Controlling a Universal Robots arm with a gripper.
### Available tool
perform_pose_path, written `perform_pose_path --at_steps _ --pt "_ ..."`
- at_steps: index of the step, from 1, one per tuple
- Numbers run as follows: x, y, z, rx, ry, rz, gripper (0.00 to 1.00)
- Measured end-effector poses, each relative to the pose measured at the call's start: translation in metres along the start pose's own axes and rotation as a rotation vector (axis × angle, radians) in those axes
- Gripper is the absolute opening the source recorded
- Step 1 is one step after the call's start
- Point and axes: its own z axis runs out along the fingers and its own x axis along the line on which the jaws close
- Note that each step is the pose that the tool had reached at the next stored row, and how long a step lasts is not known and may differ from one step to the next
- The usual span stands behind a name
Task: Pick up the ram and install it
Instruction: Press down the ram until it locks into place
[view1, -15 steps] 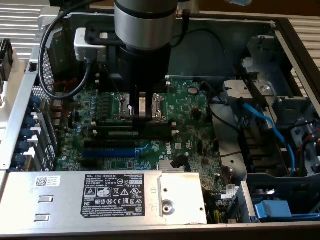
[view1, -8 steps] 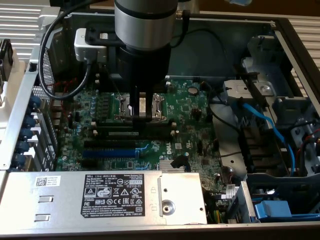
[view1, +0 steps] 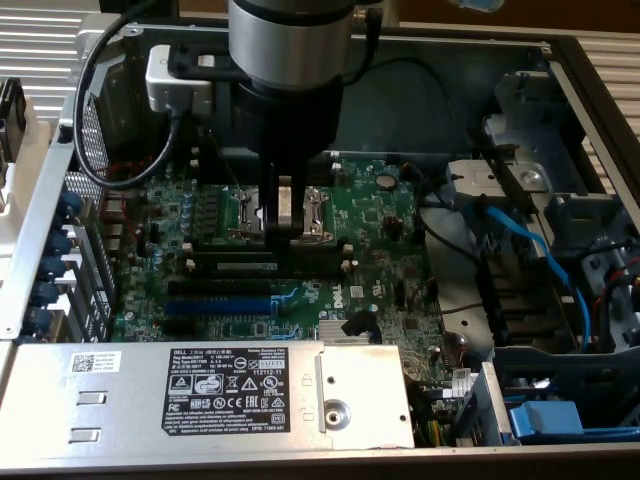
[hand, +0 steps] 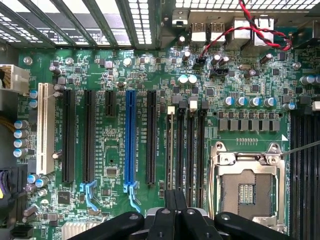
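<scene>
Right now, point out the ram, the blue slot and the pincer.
ram (view1: 245, 267), exterior view, on its white label.
blue slot (hand: 130, 140), wrist view, middle of its length.
pincer (view1: 285, 232), exterior view, midway between its fingertips.

Arm and gripper, as I see them from my station

My arm (view1: 290, 40) ends in a thick silver-grey cylinder capped by a darker band, with a black wrist block beneath it. A light-grey boxy camera housing (view1: 178, 82) is clamped to that block, and a black cable (view1: 85, 120) loops out from it in a wide arc. Below, the gripper (view1: 285, 215) narrows into black vertical links with a pale metallic strip between them. In the wrist view I see its black fingers (hand: 170, 220) flanked by rounded black linkage arms, each carrying a small grey pivot screw (hand: 134, 217).
</scene>
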Motion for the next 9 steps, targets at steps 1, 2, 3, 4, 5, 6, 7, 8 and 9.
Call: perform_pose_path --at_steps 1,2,3,4,5,6,7,8,9 --pt "0.0 0.0001 -0.0042 0.0001 -0.0002 0.0 0.1" --pt "0.0 0.0001 -0.0064 0.0 0.0 0.0 0.1" --pt "0.0 0.0002 -0.01 0.0 -0.0001 0.0 0.1" --pt "0.0 0.0002 -0.0117 0.0001 -0.0001 0.0 0.1" --pt "0.0 0.0002 -0.0118 0.0001 -0.0002 0.0 0.1" --pt "0.0 0.0002 -0.0118 0.0001 -0.0001 0.0 0.1" --pt "0.0 0.0002 -0.0118 0.0001 -0.0002 0.0 0.1" --pt "0.0 0.0002 -0.0118 0.0001 -0.0002 0.0 0.1" --pt "0.0 0.0002 -0.0118 0.0001 -0.0002 0.0 0.1"
